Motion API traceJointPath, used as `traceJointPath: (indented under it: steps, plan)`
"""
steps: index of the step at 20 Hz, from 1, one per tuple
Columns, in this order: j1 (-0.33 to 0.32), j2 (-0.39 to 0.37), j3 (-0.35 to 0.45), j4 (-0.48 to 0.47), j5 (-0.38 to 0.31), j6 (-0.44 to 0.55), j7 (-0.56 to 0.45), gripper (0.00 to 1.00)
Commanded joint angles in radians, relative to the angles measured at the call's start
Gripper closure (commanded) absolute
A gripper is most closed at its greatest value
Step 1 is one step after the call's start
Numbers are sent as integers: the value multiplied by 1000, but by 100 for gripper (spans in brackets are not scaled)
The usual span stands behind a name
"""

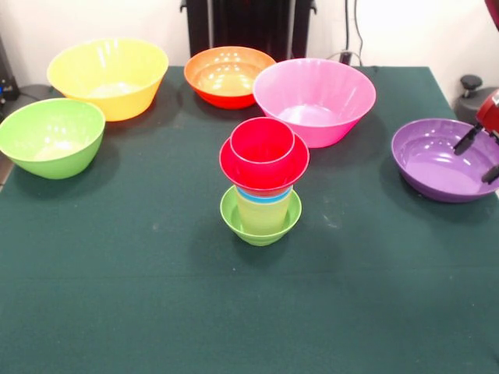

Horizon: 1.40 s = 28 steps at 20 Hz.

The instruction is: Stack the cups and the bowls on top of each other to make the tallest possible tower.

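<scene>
I see my tool at three o'clock, fingers parted and empty, over the purple bowl; the tower stands well apart toward nine o'clock.

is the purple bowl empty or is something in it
Empty. The purple bowl shows only bare glossy inside; the gripper hangs over its right rim, holding nothing.

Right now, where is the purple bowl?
In the front view, the purple bowl sits at the table's right edge, right of the pink bowl, under the gripper.
</scene>
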Motion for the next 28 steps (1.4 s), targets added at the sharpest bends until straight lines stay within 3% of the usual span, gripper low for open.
traceJointPath:
  steps: [1,15,28]
  plan:
    - [-26,43,65,-57,9,79,133,0]
    - [-17,84,51,-119,33,49,186,0]
    - [15,77,61,-32,36,-24,213,0]
